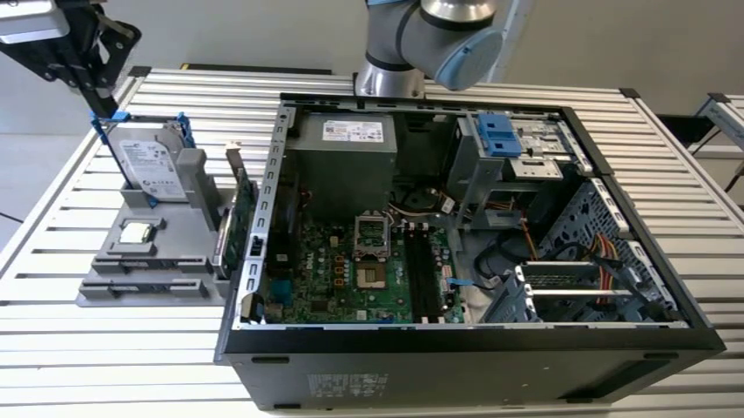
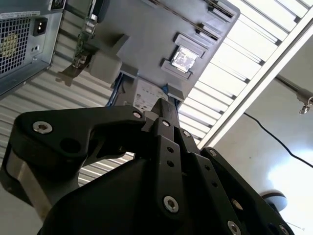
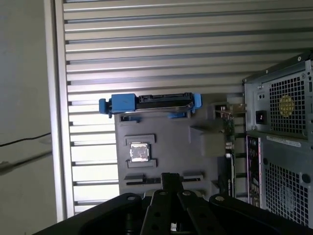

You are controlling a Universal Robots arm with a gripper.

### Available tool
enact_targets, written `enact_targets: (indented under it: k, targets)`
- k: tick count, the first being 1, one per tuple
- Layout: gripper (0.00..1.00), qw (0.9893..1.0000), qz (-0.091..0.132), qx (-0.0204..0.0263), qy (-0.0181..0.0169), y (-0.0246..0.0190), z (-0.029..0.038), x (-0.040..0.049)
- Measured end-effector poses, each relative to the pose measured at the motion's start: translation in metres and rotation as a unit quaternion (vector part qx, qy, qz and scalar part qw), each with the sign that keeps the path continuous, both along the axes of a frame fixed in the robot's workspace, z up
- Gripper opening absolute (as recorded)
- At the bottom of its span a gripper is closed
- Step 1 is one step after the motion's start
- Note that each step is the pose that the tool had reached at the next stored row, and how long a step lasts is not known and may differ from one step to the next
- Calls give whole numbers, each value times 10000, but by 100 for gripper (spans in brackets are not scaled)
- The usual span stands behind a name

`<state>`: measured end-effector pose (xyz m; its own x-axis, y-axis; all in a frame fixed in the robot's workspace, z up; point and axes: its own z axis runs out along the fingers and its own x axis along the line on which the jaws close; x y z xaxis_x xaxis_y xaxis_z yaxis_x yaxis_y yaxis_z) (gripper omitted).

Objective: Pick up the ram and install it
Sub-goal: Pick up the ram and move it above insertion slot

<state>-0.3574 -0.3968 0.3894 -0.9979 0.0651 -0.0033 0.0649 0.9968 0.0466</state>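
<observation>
While my gripper (image 3: 168, 177) hangs over the holder (image 3: 171, 147), closed on nothing I can see, I'd centre on the ram before dropping. Can't really spot it though.

I see an open computer case (image 1: 465, 366) on the slatted counter (image 1: 117, 348), centre of the exterior view. At the exterior view's left a grey fixture (image 1: 152, 292) carries an upright hard drive (image 1: 149, 165), a processor chip (image 1: 138, 232) and, beside the case, a green expansion card (image 1: 239, 231).
</observation>
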Motion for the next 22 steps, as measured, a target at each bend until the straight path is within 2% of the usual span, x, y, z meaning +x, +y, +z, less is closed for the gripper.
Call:
enact_targets:
  k: [9, 12, 17, 22]
  targets:
    - [0, 10000, 61, 0, 0, 0, 0, -55]
    - [0, 9997, 233, 0, 0, 0, 0, -57]
    - [0, 9982, 593, 0, 0, 0, -1, -57]
    - [0, 9981, 611, 0, 0, 0, -1, -56]
